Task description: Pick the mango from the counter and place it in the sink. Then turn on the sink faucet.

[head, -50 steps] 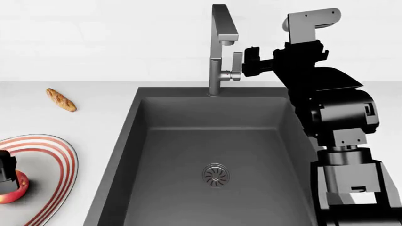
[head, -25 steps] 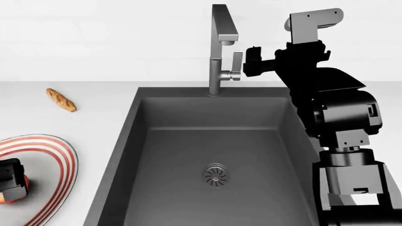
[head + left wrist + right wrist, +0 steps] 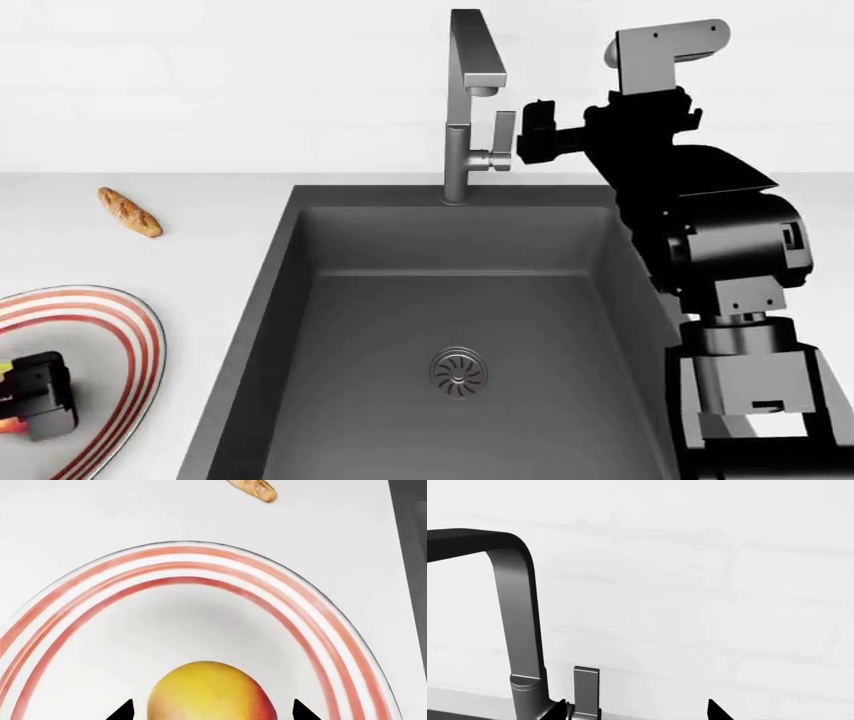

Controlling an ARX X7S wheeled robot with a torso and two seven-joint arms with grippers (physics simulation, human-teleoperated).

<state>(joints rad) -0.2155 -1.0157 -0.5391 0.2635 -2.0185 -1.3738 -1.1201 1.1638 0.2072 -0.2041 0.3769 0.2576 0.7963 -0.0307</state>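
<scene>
Still uncollected, mango point(image 3: 208, 692) on striped plate point(image 3: 313, 625)

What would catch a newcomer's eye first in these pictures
The big dark grey sink fills the middle of the head view, with the tall steel sink faucet rising at its back edge and the right end effector beside its lever. Off to the left, the mango lies on a red-and-white striped plate, between the tips of the left end effector. A small bread piece lies on the white counter.
</scene>
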